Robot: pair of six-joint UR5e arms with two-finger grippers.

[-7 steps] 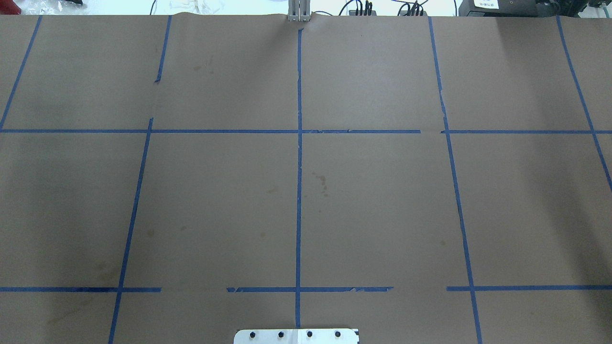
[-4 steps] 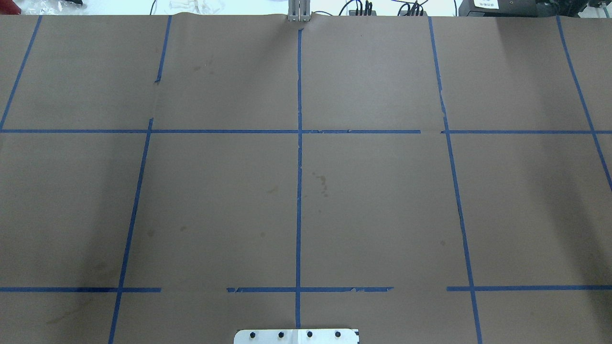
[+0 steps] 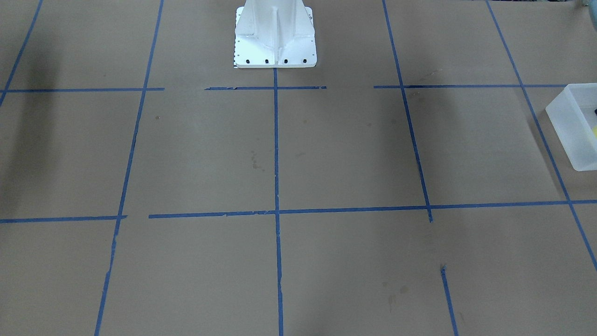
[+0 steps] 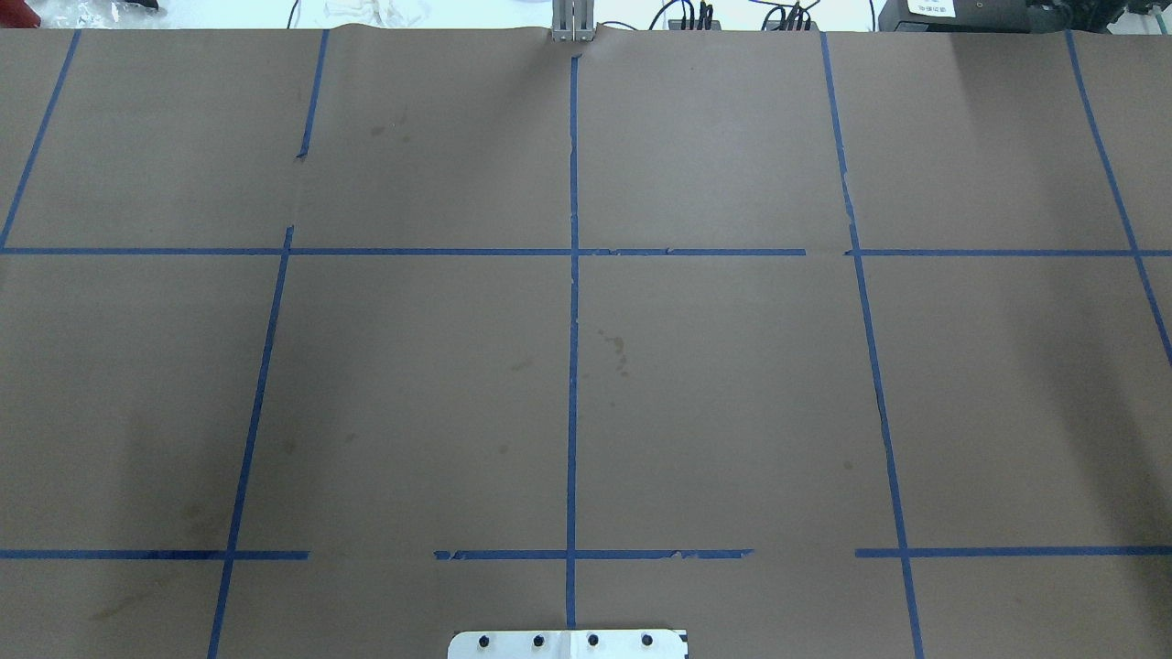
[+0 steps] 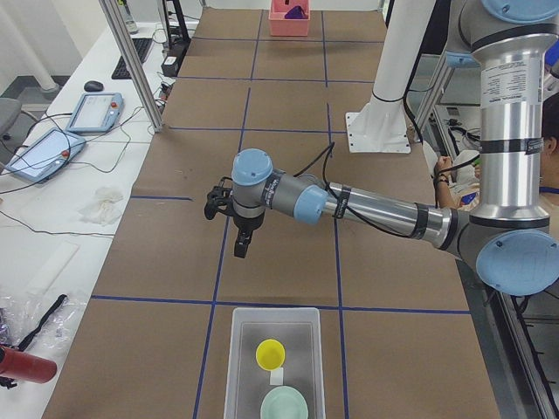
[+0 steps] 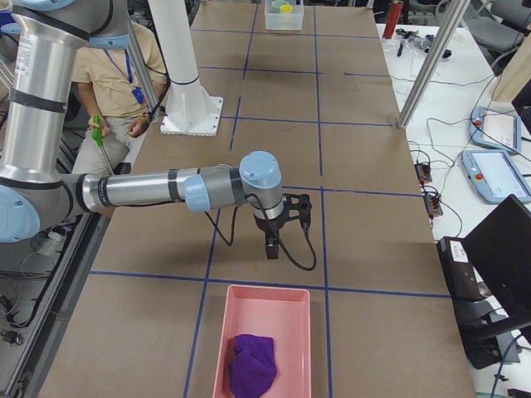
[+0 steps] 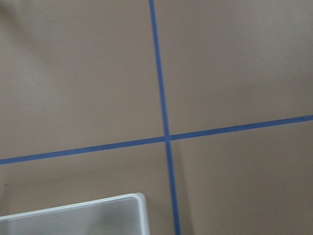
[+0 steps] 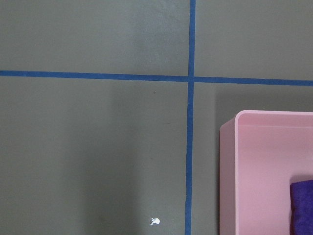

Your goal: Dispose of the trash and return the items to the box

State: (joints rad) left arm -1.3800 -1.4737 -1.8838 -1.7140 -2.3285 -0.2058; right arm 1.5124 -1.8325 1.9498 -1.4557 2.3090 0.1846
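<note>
The translucent white box (image 5: 301, 325) stands at the table's end on my left. In it are the yellow cup (image 5: 270, 353), upright, and the mint-green bowl (image 5: 285, 405). The box's edge also shows in the front view (image 3: 576, 126), its corner in the left wrist view (image 7: 98, 215), and far off in the right side view (image 6: 284, 18). My left gripper (image 5: 242, 240) hangs over the table a little beyond the box, pointing down. My right gripper (image 6: 270, 245) hangs just short of the pink bin (image 6: 265, 348). Neither gripper shows in any other view, so I cannot tell whether they are open or shut.
The pink bin holds a purple cloth (image 6: 251, 365) and also shows in the right wrist view (image 8: 264, 166). A tiny white scrap (image 8: 154, 221) lies on the paper beside it. The white robot base (image 3: 275, 37) stands at mid-table. An operator (image 6: 116, 66) sits behind the robot.
</note>
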